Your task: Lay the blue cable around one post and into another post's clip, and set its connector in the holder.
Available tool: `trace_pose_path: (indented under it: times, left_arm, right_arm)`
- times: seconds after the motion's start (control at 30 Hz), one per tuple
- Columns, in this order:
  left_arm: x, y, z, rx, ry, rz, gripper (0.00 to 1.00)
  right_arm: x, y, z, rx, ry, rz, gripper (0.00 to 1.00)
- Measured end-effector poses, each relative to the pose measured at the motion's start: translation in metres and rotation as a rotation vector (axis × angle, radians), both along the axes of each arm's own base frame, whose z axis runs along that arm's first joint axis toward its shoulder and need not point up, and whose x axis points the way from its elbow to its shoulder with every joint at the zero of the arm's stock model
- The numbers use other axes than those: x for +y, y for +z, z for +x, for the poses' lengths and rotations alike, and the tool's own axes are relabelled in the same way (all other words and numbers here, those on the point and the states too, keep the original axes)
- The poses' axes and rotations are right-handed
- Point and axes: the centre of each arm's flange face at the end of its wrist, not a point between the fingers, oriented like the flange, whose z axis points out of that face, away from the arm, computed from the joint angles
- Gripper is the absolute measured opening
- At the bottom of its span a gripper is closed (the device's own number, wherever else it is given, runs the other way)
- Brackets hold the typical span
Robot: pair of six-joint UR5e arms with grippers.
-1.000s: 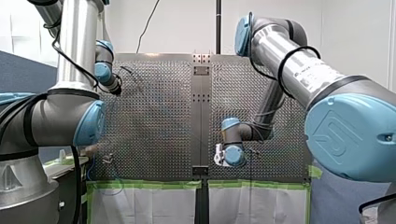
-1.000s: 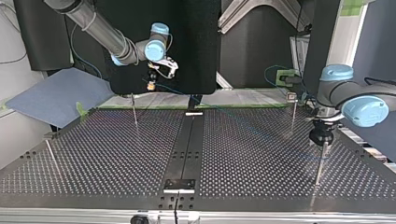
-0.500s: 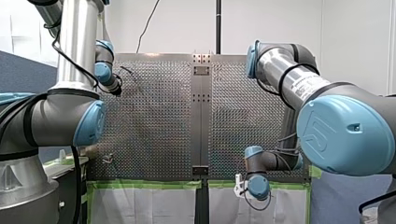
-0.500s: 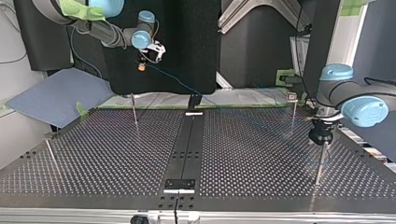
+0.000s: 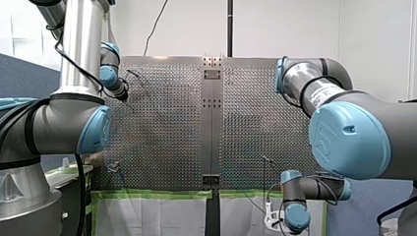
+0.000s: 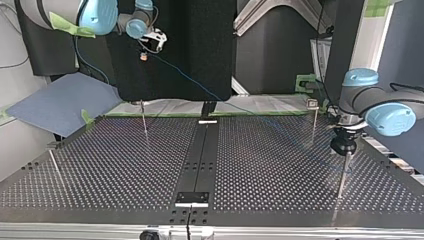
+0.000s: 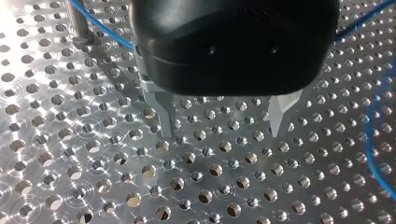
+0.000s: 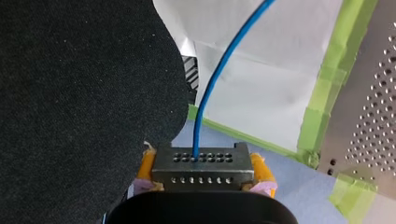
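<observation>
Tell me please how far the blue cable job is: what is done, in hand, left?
Done, it seems: the blue cable runs past a post beside my left gripper, open and empty. In hand: my right gripper grips the connector in the air. Left: no view shows the cable in a clip, and the connector is not in a holder.

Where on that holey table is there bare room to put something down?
The top view's left half of the table is bare, between the centre strip and two thin posts. The right half is crowded: blue cable, two more posts, my left arm's fingers.
</observation>
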Motion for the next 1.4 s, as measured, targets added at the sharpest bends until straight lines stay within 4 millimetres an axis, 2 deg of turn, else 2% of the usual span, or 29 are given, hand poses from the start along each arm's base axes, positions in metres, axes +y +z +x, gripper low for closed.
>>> trace_pose_path:
  times: [0.57,0.97,1.4]
  left_arm:
    - [-0.001,-0.003,0.0,0.006,-0.003,-0.002,1.0]
    - [-0.001,-0.005,0.001,0.011,0.006,-0.001,1.0]
    - [-0.007,-0.015,0.004,0.022,-0.029,-0.059,1.0]
  right_arm:
    - [-0.02,0.061,-0.061,-0.093,-0.12,-0.146,0.0]
    - [-0.072,0.098,-0.067,-0.147,-0.121,-0.335,0.0]
    - [-0.079,0.104,-0.068,-0.156,-0.103,-0.35,0.0]
